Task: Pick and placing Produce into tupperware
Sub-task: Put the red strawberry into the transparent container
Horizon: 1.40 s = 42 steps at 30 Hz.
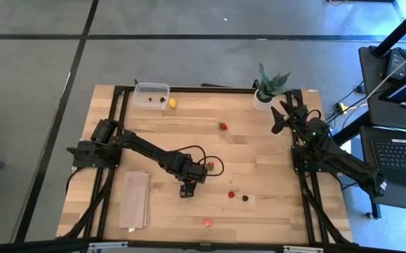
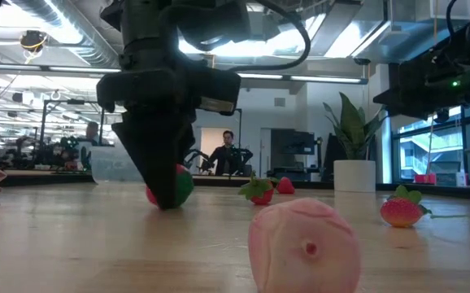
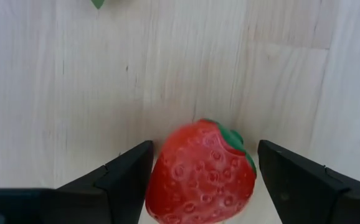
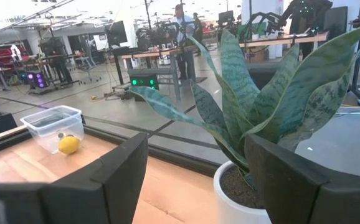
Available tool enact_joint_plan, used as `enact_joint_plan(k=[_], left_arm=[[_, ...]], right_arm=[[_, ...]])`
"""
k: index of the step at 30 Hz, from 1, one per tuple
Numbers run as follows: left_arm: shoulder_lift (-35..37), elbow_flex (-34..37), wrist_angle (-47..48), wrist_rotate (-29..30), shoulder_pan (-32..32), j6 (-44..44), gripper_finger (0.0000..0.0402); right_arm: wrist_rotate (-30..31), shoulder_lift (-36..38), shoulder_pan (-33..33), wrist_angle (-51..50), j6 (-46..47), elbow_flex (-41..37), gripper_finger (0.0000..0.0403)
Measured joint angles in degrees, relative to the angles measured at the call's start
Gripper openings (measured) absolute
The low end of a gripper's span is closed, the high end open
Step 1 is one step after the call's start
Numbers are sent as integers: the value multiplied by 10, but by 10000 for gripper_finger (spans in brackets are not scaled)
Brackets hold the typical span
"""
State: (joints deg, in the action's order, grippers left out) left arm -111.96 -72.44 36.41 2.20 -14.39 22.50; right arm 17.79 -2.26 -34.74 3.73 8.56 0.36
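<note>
1. Both arms are black, made of long thin parts joined by thicker round lumps.
2. The left arm point(image 1: 143, 149) has black cables that curl in loops near its wrist.
3. The right arm point(image 1: 333, 156) shows a tiny green light.
4. The left arm's fingers point(image 3: 127, 180) are flat, dark, wedge-shaped and smooth.
5. The right arm's fingers point(image 4: 121, 174) look the same, dark and blocky.

left arm extended across the table centre, left gripper point(image 1: 206, 167) lowered to the surface, fingers point(image 3: 127, 174) spread. right arm folded at the table's right rear, right gripper point(image 1: 280, 116) parted.
</note>
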Motion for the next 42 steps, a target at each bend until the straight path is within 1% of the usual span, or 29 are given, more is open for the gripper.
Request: enact_joint_plan(k=[3, 6, 17, 22, 26, 29, 33, 35, 42], left_arm=[[0, 0, 1, 0, 0, 0, 274], [0, 0, 1, 0, 0, 0, 262], [0, 0, 2, 0, 0, 0, 194], [0, 0, 2, 0, 0, 1, 194], [4, -27, 43, 10, 4, -1, 201], [19, -59, 97, 38, 13, -11, 197], [46, -96, 160, 96, 31, -33, 193], [65, -115, 209, 127, 45, -42, 193], [152, -166, 346, 263, 107, -51, 198]], right_arm=[[0, 0, 0, 0, 0, 0, 269], [0, 0, 0, 0, 0, 0, 269], [0, 0, 0, 0, 0, 0, 269], [0, 0, 0, 0, 0, 0, 269], [0, 0, 0, 0, 0, 0, 269], [0, 0, 0, 0, 0, 0, 269], [0, 0, 0, 0, 2, 0, 269], [0, 0, 0, 0, 2, 0, 269], [0, 0, 0, 0, 2, 0, 269]])
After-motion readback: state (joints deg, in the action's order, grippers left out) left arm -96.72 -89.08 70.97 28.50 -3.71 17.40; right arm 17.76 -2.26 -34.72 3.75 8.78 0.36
